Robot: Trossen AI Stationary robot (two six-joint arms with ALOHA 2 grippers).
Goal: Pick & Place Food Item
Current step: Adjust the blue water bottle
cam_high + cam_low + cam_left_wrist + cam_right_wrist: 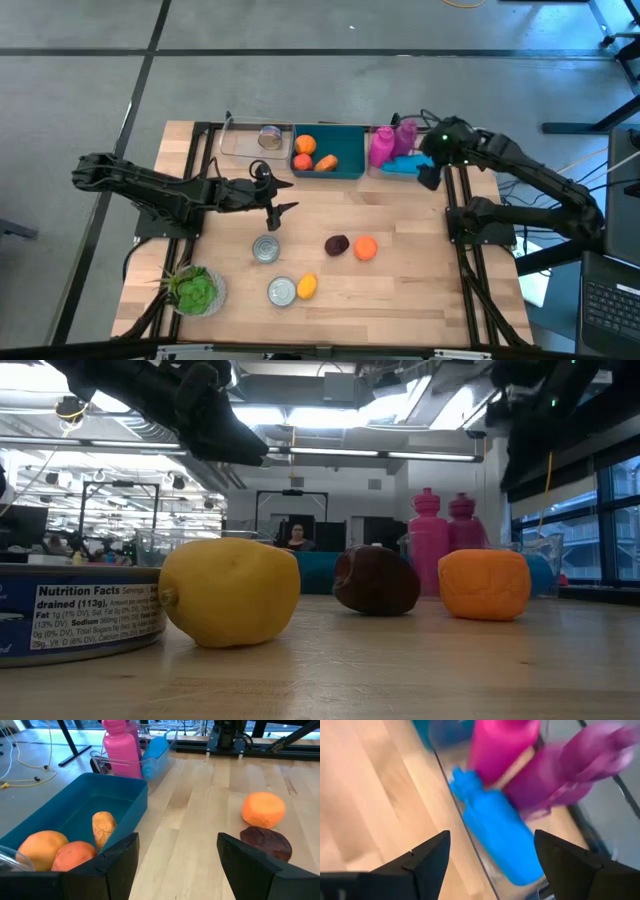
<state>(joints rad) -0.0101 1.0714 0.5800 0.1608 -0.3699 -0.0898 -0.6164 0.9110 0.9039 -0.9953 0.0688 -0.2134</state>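
A yellow lemon [307, 286], a dark purple fruit [337, 245] and an orange [365, 247] lie on the wooden table. The teal bin [345, 168] at the far edge holds two orange fruits [42, 850] and a tan piece [103, 826]. My left gripper [278, 212] hovers open above the table, just left of the bin's near corner, with nothing between its fingers [120, 865]. My right gripper [428, 178] hangs open and empty over the clear tray [400, 170] at the far right, above a blue bottle [497, 835].
Two tin cans [265, 248] [282, 290] stand on the table, left of the loose fruit. A green potted plant stands at the near left corner. Pink bottles [385, 145] share the clear tray. Another clear tray [240, 140] with a can sits far left.
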